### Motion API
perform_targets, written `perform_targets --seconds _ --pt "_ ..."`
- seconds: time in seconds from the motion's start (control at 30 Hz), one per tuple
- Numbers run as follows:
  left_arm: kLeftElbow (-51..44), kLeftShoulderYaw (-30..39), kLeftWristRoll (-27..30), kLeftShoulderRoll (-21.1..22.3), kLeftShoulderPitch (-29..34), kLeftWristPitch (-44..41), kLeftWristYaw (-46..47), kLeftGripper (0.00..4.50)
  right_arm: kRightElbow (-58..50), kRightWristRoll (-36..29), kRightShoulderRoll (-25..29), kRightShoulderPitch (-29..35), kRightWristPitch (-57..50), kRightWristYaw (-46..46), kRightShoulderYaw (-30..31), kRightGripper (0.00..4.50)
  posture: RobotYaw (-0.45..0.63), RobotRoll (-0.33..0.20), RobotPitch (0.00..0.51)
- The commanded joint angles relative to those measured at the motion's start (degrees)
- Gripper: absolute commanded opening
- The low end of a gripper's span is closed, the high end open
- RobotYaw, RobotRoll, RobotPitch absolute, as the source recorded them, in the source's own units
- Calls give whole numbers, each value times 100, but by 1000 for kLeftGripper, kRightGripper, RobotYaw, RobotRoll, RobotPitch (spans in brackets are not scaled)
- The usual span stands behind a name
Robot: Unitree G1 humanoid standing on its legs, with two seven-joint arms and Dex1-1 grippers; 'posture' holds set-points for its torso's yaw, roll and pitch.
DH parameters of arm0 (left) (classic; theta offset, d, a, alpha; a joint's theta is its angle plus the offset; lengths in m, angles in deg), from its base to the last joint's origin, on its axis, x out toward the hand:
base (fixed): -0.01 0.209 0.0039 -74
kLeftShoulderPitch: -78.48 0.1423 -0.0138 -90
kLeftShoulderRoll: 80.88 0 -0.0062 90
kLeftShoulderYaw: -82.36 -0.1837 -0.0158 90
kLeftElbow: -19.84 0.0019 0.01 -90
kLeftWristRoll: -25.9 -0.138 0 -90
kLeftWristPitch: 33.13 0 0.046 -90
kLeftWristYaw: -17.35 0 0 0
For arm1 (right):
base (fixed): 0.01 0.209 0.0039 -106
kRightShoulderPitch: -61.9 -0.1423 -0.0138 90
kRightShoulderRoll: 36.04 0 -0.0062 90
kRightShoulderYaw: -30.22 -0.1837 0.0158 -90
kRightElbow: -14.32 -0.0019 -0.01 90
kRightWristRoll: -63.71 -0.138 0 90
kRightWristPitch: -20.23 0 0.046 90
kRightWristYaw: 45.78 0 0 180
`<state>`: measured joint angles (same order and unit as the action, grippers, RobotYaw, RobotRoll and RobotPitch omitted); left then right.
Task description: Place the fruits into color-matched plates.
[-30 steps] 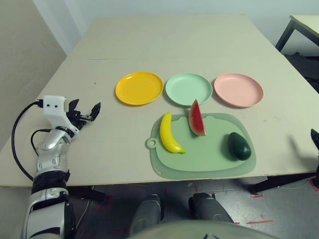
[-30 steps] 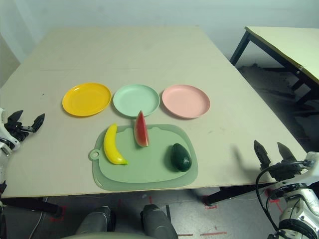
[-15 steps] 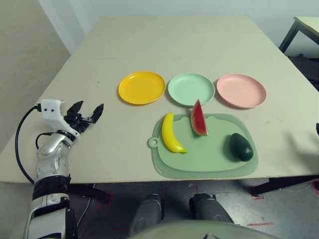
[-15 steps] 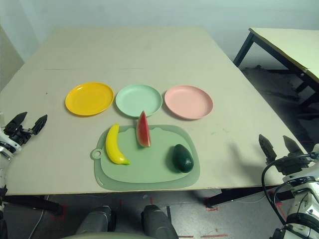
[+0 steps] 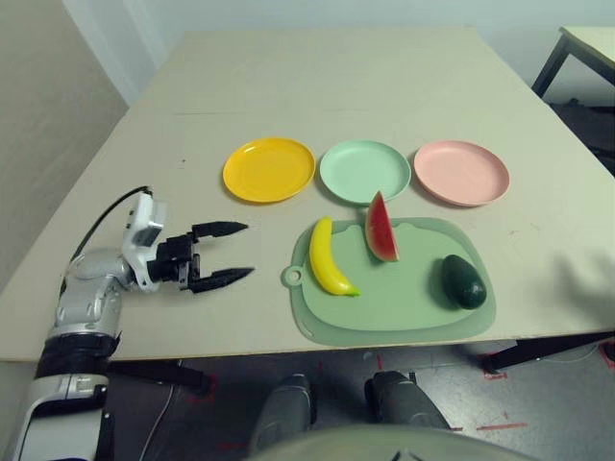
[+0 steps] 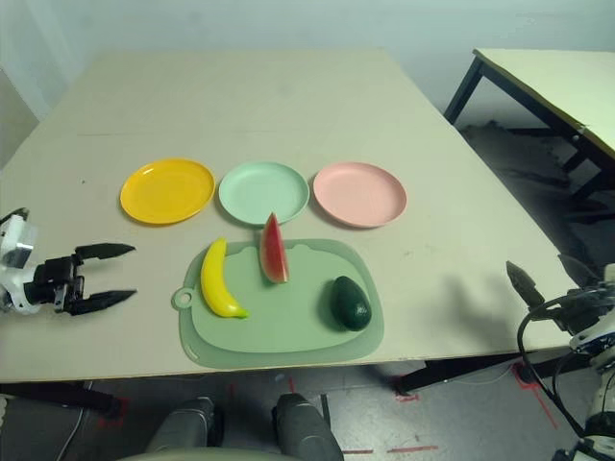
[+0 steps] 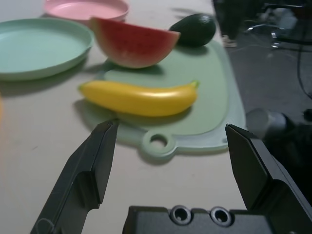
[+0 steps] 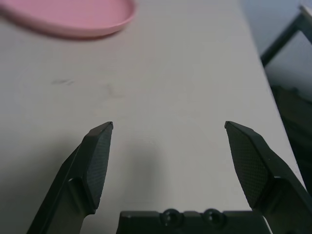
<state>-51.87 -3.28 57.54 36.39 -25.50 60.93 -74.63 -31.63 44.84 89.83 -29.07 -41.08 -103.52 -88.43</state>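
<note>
The yellow banana (image 5: 329, 257), the red watermelon wedge (image 5: 379, 228) and the dark green avocado (image 5: 462, 281) lie on the light green mat (image 5: 399, 305). Behind the mat stand the yellow-orange plate (image 5: 269, 169), the mint green plate (image 5: 364, 171) and the pink plate (image 5: 460, 173), all bare. My left gripper (image 5: 248, 251) is open just above the table, left of the mat, its fingers pointing at the banana (image 7: 139, 97). My right gripper (image 6: 548, 274) is open at the table's right front edge, far from the fruits, with the pink plate (image 8: 68, 17) ahead of it.
The mat's ring tab (image 5: 292, 277) sticks out toward my left gripper. A second table (image 6: 557, 82) with dark legs stands off to the right. Bare tabletop stretches behind the plates and left of the mat.
My left gripper has swung in from the table's left edge toward the mat and now points at the banana. My right gripper has hardly moved from its place. The fruits have not moved.
</note>
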Motion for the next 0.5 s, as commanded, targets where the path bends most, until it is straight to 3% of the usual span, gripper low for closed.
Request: perform_targets --seconds 0.03,0.27,0.5 --pt "-70 -210 70 53 -110 116 -52 4461 -1250 290 322 457 420 -273 206 4500 -77 0 86" --pt "561 -335 -44 -14 -496 446 -52 4461 -4128 107 1473 1208 -640 -1111 353 4500 -95 0 83" --pt "758 -404 -49 11 -522 680 -52 4461 -5021 348 1917 1007 -1067 -1415 783 4500 -75 0 81"
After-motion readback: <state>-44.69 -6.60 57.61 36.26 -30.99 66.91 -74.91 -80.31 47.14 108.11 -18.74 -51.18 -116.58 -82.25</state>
